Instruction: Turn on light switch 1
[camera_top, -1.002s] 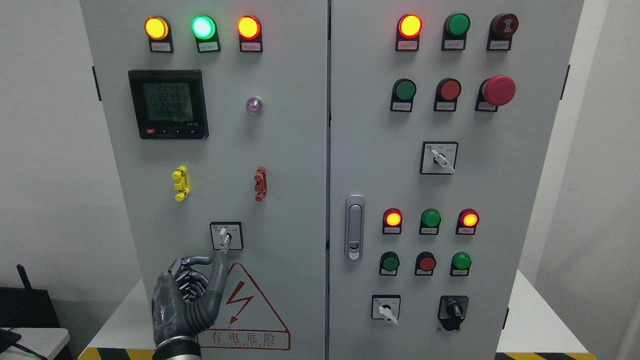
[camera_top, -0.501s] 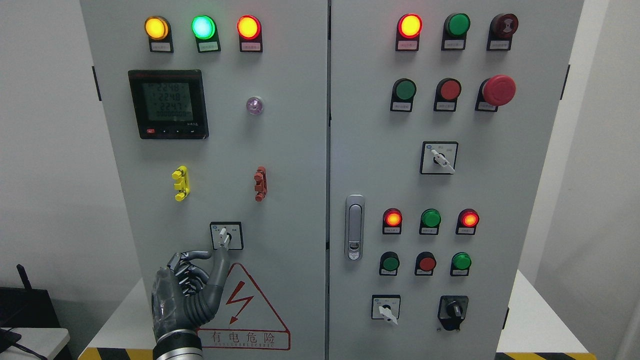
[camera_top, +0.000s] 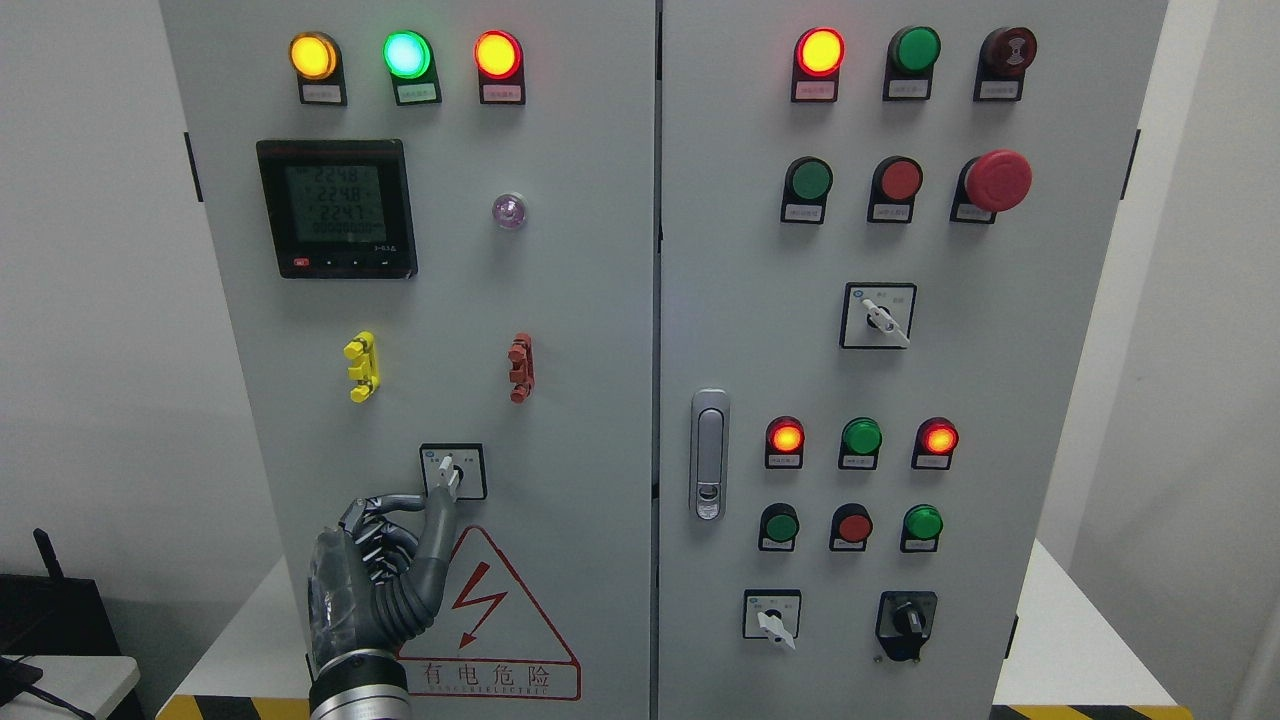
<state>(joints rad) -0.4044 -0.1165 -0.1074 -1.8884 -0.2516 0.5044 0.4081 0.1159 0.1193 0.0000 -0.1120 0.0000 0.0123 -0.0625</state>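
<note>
I am reaching my left hand (camera_top: 375, 585) up from the lower left edge toward the switch (camera_top: 452, 473), which is sitting low on the left door (camera_top: 580, 300) of the cabinet, just above the warning triangle (camera_top: 487, 620). My hand is sitting below and a little left of the switch. One finger (camera_top: 436, 530) is stretching upward, and its tip is meeting the lower end of the white switch lever. My other fingers are curling in toward the palm, and they are gripping nothing. The lever is pointing down and slightly right inside its small square plate. Above the switch, a yellow clip (camera_top: 361, 367) and a red clip (camera_top: 520, 368) are sitting well apart on the same door, and the meter (camera_top: 336, 208) is glowing higher up. My right hand is not showing anywhere. The handle (camera_top: 709, 455) on the right door is standing off to the right of my hand.
</note>
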